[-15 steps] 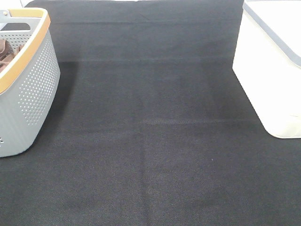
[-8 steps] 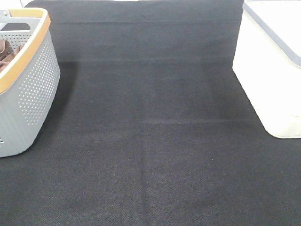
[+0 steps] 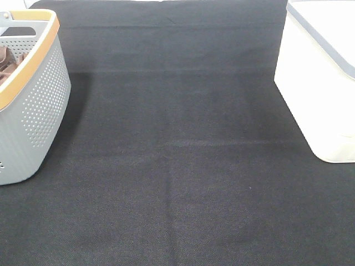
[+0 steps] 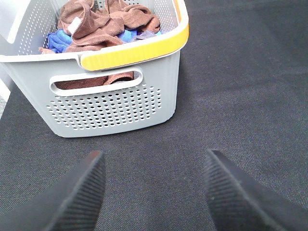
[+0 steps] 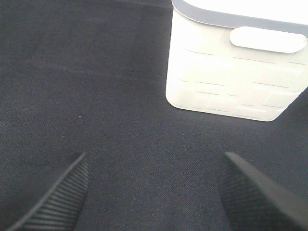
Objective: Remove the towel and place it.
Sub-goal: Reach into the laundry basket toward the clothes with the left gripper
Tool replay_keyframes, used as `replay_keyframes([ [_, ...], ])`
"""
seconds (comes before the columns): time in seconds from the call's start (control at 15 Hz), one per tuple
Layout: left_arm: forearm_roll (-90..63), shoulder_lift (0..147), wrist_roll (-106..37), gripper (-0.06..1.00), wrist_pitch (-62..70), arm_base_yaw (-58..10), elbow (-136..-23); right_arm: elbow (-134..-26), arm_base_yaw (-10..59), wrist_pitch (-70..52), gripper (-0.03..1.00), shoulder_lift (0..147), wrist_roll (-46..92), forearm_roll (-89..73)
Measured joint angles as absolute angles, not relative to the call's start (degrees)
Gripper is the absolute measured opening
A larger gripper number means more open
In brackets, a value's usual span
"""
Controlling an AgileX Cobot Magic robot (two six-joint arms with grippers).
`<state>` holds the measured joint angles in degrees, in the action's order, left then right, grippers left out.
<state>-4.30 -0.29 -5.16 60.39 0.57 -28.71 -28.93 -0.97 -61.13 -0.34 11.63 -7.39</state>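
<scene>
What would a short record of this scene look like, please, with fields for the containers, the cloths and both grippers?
Surface: black mat
Left container: grey basket, yellow rim, perforated walls
Basket contents: towel, reddish-brown, white tag showing, bunched among blue cloths
Right container: white bin, contents not visible
Left gripper: open, fingers empty, facing the basket
Right gripper: open, empty, facing the bin
Task state: towel not yet removed
</scene>
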Motion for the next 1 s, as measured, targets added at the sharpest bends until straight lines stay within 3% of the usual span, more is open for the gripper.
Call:
replay_keyframes([
  [0.6,-1.7,-0.2,-1.0,0.55,58.2,0.6,-29.3,-28.9,-1.0,-61.1,0.71,-0.3,11.6,-7.4],
  [1.0,1.3,19.6,2.3,0.55,29.9,0.6,-30.5,-28.9,-1.0,-61.1,0.71,-0.3,11.6,-7.4],
])
